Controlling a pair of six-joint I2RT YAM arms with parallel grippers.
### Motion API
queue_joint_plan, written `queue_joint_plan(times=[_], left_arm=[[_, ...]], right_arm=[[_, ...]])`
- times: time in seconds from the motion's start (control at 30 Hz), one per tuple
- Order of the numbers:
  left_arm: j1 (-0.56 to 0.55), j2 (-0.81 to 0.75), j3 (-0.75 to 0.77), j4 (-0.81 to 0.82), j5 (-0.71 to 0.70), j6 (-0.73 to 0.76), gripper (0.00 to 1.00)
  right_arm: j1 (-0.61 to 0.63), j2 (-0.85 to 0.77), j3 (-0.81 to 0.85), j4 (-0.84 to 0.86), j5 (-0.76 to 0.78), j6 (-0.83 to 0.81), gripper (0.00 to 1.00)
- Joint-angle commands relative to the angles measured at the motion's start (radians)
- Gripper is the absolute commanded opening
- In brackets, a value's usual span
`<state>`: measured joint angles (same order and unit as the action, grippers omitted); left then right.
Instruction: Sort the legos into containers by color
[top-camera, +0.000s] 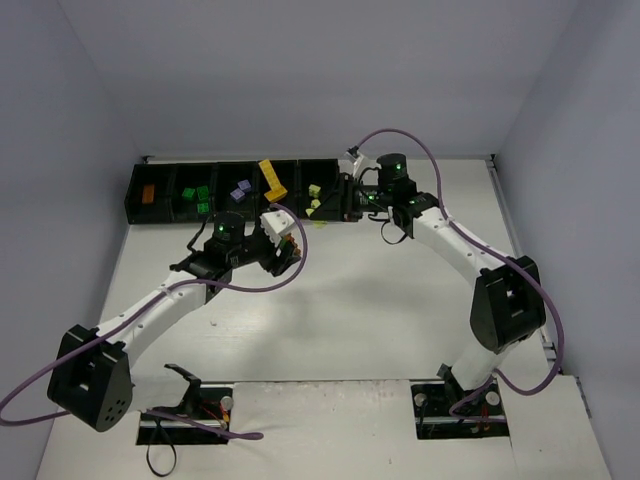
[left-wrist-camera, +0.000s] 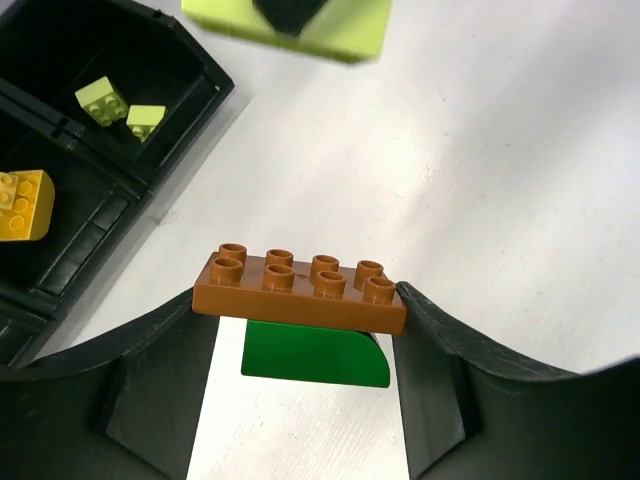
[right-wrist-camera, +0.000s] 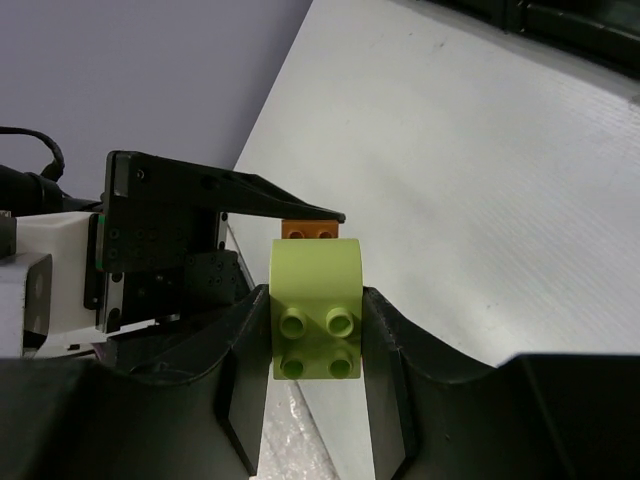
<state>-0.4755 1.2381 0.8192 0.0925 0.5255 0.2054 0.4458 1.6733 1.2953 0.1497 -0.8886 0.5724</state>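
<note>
Black bins (top-camera: 135, 200) are being viewed from above, joined in a row at the worktop's (top-camera: 400, 320) far edge, with the left pincer (top-camera: 283, 246) just in front of them. From the left wrist, an orange-brown brick (left-wrist-camera: 300, 290) is being gripped by its ends between half-spread fingers. A dark green piece (left-wrist-camera: 315, 355) sits beneath it, attachment unclear. From the right wrist, a lime brick (right-wrist-camera: 315, 320) is being clamped narrowly by the right pincer (right-wrist-camera: 315, 300), over bare worktop.
</note>
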Motion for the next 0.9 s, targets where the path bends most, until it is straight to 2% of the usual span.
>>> queue_joint_plan(times=[0.0, 0.13, 0.23, 0.4, 0.53, 0.7, 0.87], left_arm=[[0.008, -0.025, 0.02, 0.041, 0.007, 0.006, 0.12], [0.011, -0.026, 0.026, 0.059, -0.002, -0.032, 0.12], [0.012, -0.035, 0.046, 0.062, -0.077, -0.098, 0.12], [0.011, -0.034, 0.106, 0.038, -0.147, -0.282, 0.13], [0.011, -0.055, 0.097, 0.015, -0.142, -0.322, 0.13], [0.009, -0.103, 0.074, -0.017, -0.153, -0.342, 0.13], [0.009, -0.124, 0.057, -0.048, -0.15, -0.337, 0.13]], right_arm=[[-0.013, -0.05, 0.032, 0.06, -0.049, -0.054, 0.0], [-0.015, -0.029, 0.042, 0.048, 0.014, -0.117, 0.0], [-0.015, 0.022, 0.097, 0.039, 0.126, -0.18, 0.0], [-0.015, 0.159, 0.232, 0.039, 0.429, -0.29, 0.02], [-0.016, 0.288, 0.363, 0.042, 0.551, -0.356, 0.04], [-0.015, 0.458, 0.508, 0.048, 0.589, -0.388, 0.16], [-0.009, 0.571, 0.656, 0.047, 0.588, -0.422, 0.32]])
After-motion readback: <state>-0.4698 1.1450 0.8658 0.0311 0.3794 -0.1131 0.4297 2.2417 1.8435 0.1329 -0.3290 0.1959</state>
